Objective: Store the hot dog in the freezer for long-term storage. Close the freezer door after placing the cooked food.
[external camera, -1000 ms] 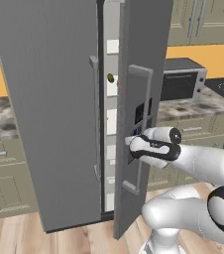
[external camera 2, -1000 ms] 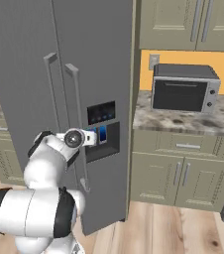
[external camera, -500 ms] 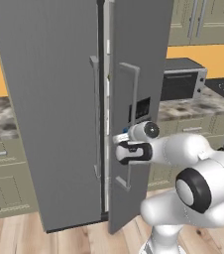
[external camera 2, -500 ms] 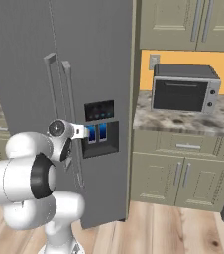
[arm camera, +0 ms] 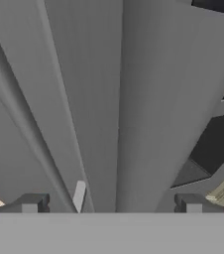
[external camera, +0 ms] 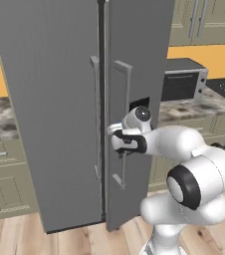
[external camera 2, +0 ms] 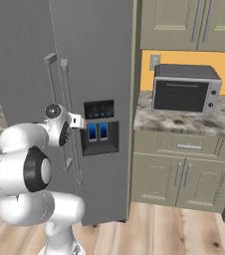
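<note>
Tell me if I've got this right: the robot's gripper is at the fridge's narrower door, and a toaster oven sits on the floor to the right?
Not the floor. In the right base view the toaster oven sits on the counter. The gripper is indeed at the narrower door.

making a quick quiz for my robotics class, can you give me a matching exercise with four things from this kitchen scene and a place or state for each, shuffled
Things:
1. freezer door
2. toaster oven
3. tool
4. dispenser panel

Places or states:
A. on the marbled counter, right of the fridge
B. open, fingers spread either side of the door's bar handle
C. set into the narrower door, black with blue lit parts
D. nearly shut, a thin dark gap left beside the wider door

Pairs: 1-D, 2-A, 3-B, 4-C
</note>
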